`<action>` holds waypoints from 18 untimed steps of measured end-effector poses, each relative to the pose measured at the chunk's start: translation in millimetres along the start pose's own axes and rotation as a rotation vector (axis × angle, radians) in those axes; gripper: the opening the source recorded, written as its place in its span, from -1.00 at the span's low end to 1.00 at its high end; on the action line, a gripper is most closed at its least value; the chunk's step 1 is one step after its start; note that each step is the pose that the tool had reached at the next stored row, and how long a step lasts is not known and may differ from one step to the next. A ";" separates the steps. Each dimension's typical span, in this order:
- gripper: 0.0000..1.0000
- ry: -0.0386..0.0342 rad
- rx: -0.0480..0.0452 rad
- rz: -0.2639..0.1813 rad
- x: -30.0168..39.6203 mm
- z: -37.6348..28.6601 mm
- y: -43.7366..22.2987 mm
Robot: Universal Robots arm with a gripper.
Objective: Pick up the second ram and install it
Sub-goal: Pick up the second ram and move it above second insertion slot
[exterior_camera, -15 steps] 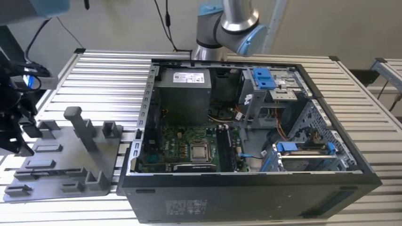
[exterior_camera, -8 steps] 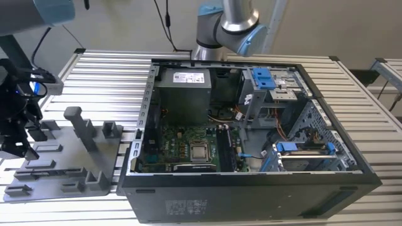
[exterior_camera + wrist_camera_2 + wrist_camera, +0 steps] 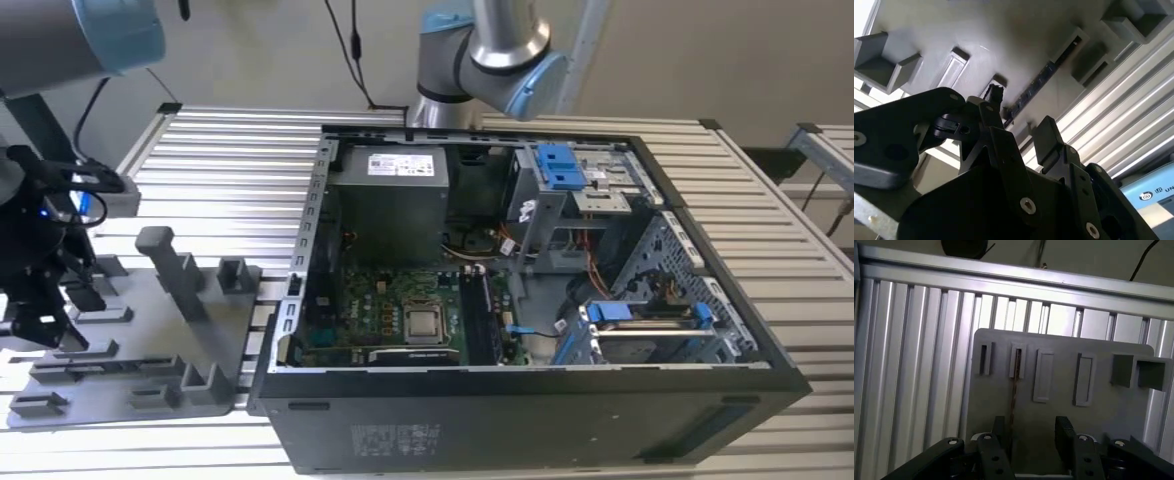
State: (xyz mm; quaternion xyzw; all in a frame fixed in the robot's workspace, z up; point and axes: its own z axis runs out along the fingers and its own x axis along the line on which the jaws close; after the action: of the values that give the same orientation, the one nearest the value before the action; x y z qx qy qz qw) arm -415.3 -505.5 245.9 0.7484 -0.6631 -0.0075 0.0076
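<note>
The second ram (image 3: 1014, 385) is a thin dark stick standing on edge in a slot of the grey plastic tray (image 3: 1064, 415). In the second wrist view the ram (image 3: 1038, 84) runs slantwise across the tray (image 3: 1004, 35). In both wrist views my gripper (image 3: 1029, 437) is open just above the tray, with its two black fingers on either side of the stick's near end. The stick lies close to one finger (image 3: 1000, 440) and apart from the other. In the exterior view, my gripper (image 3: 38, 310) hangs over the tray (image 3: 147, 340) at the exterior view's left.
An open computer case (image 3: 534, 400) stands in the middle of the ribbed metal table (image 3: 227, 140), with its motherboard (image 3: 400, 310) exposed. The tray carries raised blocks (image 3: 174, 265) and several more slots (image 3: 1084, 380). The arm's base (image 3: 474, 50) stands behind the case.
</note>
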 end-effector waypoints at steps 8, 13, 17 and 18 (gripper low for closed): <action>0.07 -0.0001 0.0000 0.004 7.1 12.2 0.0; 0.07 -0.0001 0.0000 0.005 11.0 19.1 -0.1; 0.07 -0.0001 0.0000 0.005 13.8 24.1 -0.2; 0.07 -0.0002 0.0001 0.005 14.4 25.5 -0.2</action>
State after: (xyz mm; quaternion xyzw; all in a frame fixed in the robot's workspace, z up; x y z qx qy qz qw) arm -413.8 -519.9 220.5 0.7467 -0.6650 -0.0075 0.0075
